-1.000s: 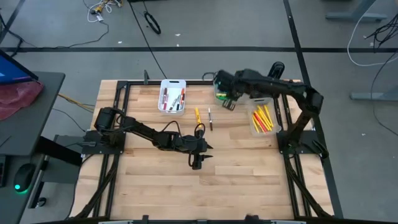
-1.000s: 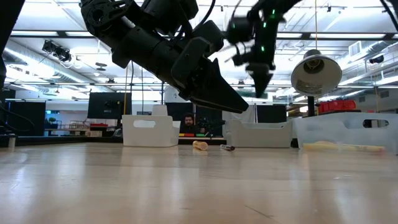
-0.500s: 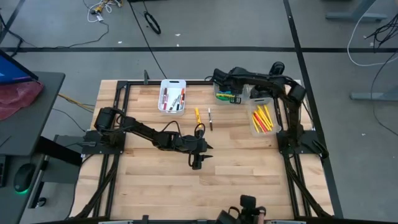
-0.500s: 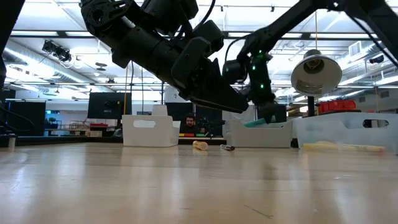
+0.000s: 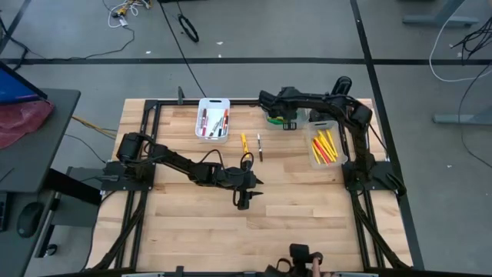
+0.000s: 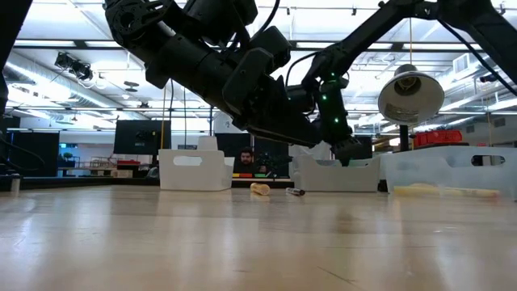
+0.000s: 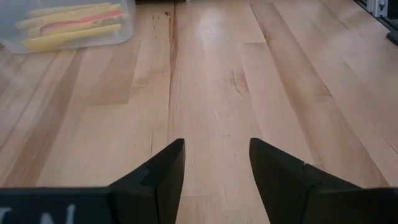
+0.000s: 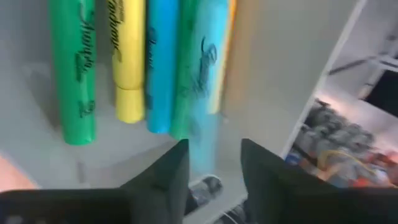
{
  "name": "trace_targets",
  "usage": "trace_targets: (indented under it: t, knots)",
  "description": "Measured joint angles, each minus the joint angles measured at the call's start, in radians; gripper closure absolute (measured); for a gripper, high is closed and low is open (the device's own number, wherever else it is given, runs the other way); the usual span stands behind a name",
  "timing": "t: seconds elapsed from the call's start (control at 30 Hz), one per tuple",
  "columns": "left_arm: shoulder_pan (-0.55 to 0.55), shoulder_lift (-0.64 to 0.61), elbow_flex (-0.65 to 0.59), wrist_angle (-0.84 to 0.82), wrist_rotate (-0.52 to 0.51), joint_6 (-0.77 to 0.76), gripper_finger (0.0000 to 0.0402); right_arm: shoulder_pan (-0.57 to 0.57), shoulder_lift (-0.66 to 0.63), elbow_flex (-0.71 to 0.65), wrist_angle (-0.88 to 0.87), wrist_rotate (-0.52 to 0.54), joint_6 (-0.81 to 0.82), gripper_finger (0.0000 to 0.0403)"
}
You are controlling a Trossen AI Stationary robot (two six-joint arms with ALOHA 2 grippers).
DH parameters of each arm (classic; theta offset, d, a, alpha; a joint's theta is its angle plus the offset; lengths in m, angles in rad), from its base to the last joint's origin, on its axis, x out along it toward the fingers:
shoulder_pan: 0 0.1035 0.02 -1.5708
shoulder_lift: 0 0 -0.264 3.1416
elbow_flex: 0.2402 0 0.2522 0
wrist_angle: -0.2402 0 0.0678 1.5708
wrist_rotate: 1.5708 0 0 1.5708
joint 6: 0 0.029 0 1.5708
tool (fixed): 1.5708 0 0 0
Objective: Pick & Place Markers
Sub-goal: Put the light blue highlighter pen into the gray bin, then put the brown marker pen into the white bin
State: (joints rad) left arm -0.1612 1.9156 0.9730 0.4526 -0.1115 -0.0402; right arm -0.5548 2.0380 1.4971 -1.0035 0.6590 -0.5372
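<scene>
Top-down view of a wooden table (image 5: 292,208) w/ two dark robot arms. The right hand (image 5: 286,117) reaches down into a small bin (image 5: 275,118) at the far edge, centre-right. Its wrist view shows markers lying side by side on that bin's floor: green (image 8: 73,68), yellow (image 8: 129,56), blue (image 8: 161,62) and a teal one (image 8: 202,74) that sits just ahead of the gap between the two dark fingers (image 8: 158,186). The fingers stand apart, open; teal marker is blurred, and whether it touches a finger can't be told.

The left hand (image 5: 243,201) hangs over bare wood near the table's centre, well apart from every bin. Its wrist view shows both fingers (image 7: 158,177) spread w/ plain boards between them, holding nothing.

Other markers: a white bin (image 5: 201,104) at far centre-left holds red and dark ones (image 5: 214,123). A clear bin (image 5: 313,158) on the right side holds mostly yellow markers w/ a few red/pink (image 5: 326,148). Two lie loose on the wood between the white bin and the right arm's bin: a yellow one (image 5: 244,142) and, just beside it, a thin dark/white one (image 5: 260,145).

Low view: the left arm fills the upper left, and the right arm's lower end, w/ green lights, dips to a bin rim (image 6: 319,166). A person (image 6: 245,158) sits far behind the table.
</scene>
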Motion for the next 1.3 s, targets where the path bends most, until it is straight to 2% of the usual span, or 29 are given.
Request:
trace_targets:
  t: [0.13,0.27,0.33,0.43,0.53,0.67,0.8,0.97,1.13,1.3]
  knots:
    - [0.0,0.0,0.0,0.0,0.0,0.0,0.0216,0.044,-0.004,0.0,-0.022,0.146,0.036,0.0218]
    - [0.0,0.0,0.0,0.0,0.0,0.0,0.0216,0.115,-0.058,0.0,-0.066,0.231,0.159,0.0202]
    - [0.0,0.0,0.0,-0.002,0.0,0.0,0.0216,0.163,-0.111,0.0,-0.085,0.231,0.275,0.0205]
    - [-0.001,0.0,0.0,-0.023,0.0,0.0,0.0216,0.25,-0.205,0.0,-0.112,0.178,0.44,0.0222]
    - [-0.006,0.0,0.0,-0.073,-0.001,0.02,0.0216,0.363,-0.3,-0.013,-0.106,0.133,0.553,0.0245]
    - [-0.026,-0.015,0.0,-0.173,-0.049,0.032,0.0216,0.54,-0.403,-0.072,-0.06,0.126,0.68,0.028]
    - [-0.065,-0.078,0.001,-0.252,-0.168,0.077,0.0216,0.73,-0.459,-0.172,0.095,0.126,0.805,0.0313]
    - [-0.121,-0.197,0.001,-0.385,-0.323,0.167,0.0216,0.925,-0.442,-0.331,0.41,0.098,0.828,0.0349]
    - [-0.151,-0.304,0.001,-0.574,-0.393,0.181,0.0216,1.042,-0.425,-0.489,0.683,0.098,0.903,0.0375]
    - [-0.144,-0.376,0.0,-0.737,-0.441,0.131,0.0216,1.1,-0.425,-0.602,0.78,0.091,1.187,0.039]
